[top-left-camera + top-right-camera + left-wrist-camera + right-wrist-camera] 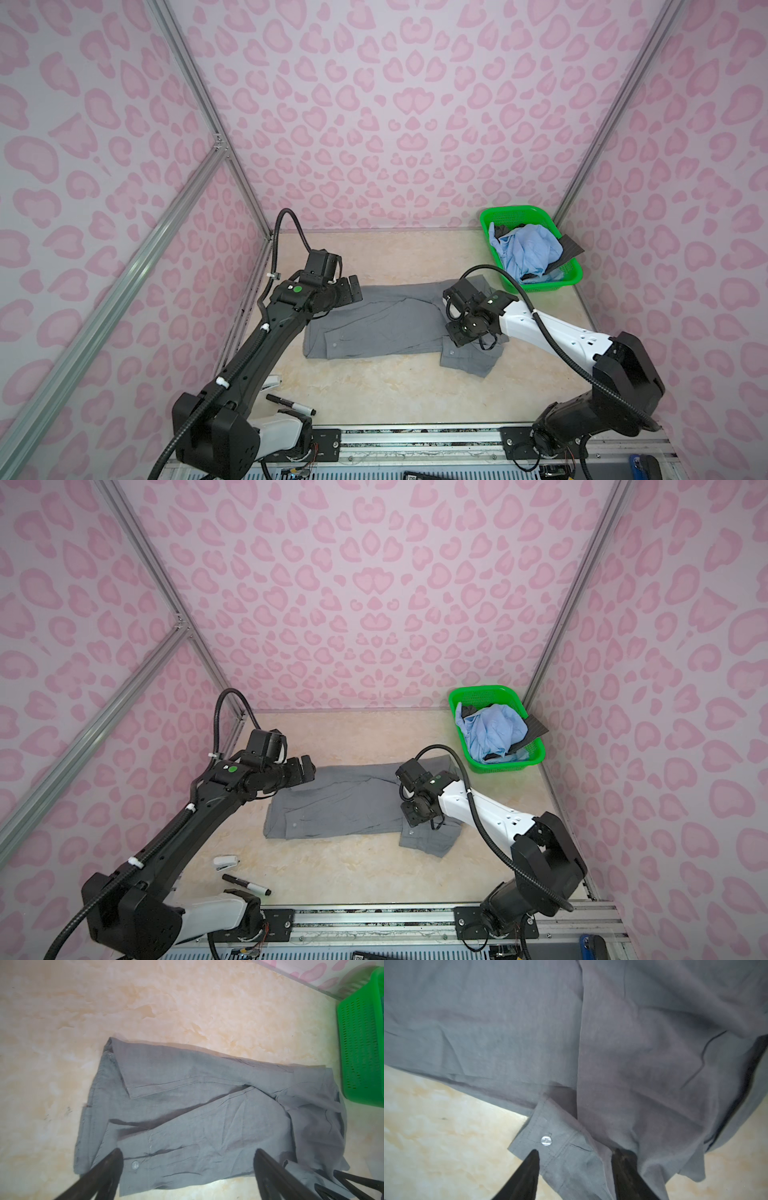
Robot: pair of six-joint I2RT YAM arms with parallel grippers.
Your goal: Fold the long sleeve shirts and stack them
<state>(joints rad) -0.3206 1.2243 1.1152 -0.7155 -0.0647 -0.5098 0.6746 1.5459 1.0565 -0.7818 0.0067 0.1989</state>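
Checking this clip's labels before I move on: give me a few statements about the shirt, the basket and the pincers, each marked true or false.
1. The grey shirt lies on the table. True.
2. The green basket is empty. False: it holds a light blue garment and a dark garment.
3. The left pincer is clamped on the shirt. False: its jaws stand wide apart and hold nothing.
4. The right pincer sits at a buttoned cuff. True.
5. A marker lies near the left arm's base. True.
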